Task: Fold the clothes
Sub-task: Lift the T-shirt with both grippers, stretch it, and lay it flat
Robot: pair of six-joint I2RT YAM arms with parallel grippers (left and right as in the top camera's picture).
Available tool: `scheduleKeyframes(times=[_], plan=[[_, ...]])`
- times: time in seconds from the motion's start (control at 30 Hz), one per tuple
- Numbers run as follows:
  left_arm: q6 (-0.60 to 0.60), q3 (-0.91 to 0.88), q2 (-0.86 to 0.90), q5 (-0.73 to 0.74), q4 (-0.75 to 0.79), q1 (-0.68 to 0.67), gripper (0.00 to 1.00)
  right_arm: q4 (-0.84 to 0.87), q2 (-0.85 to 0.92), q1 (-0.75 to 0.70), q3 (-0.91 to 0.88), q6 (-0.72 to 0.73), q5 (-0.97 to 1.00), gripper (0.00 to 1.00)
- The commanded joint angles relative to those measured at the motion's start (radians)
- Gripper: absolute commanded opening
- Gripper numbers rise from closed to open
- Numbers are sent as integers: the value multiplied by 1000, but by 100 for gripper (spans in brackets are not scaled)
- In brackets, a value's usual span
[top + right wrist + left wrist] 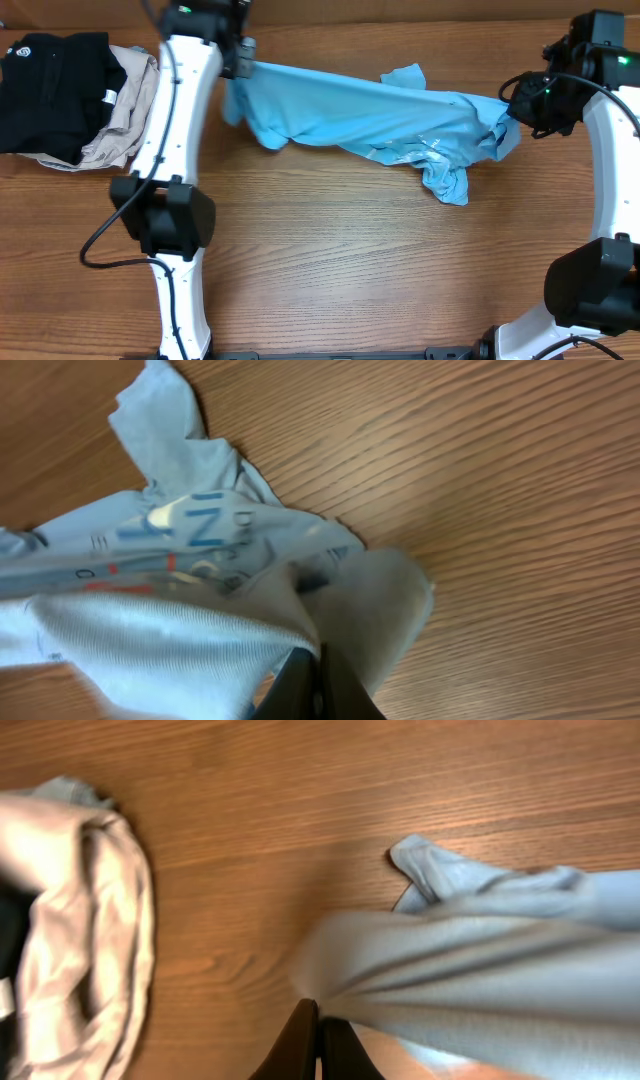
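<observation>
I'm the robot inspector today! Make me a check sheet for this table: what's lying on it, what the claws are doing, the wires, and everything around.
Surface: wooden table, no spills seen.
Job's things: blue T-shirt, crumpled, stretched between both grippers, not yet folded.
Clutter: black garment lying on a beige garment, beside the left arm, apart from the shirt.
Grippers: left gripper shut on one end of the shirt; right gripper shut on the other end.
Cables: black cable looping beside the left arm.
Surroundings: nothing seen.

Wood-grain table (350, 250) — warm brown, horizontal grain; soft, even light
</observation>
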Motion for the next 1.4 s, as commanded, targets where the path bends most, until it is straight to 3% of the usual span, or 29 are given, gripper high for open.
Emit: scheduleKeyframes(times=[0.0,0.4,0.7,0.9,1.13,1.37], plan=[[-29,152,-36,14,-71,22,4,-19,-49,-54,40,-2,-70,4],[-8,555,-122,-1,-272,-1,4,-166,-345,-135,141,-11,-83,4],[5,600,-310,-37,-311,-2,4,-258,-581,-161,142,-11,-56,4],[14,596,-335,-30,-381,-2,4,-329,-666,-161,142,-11,-56,4],[17,521,-304,24,-378,-2,4,-331,-648,-161,141,-11,-56,4],[18,473,-171,24,-371,-2,4,-277,-482,-160,141,-16,-58,4]])
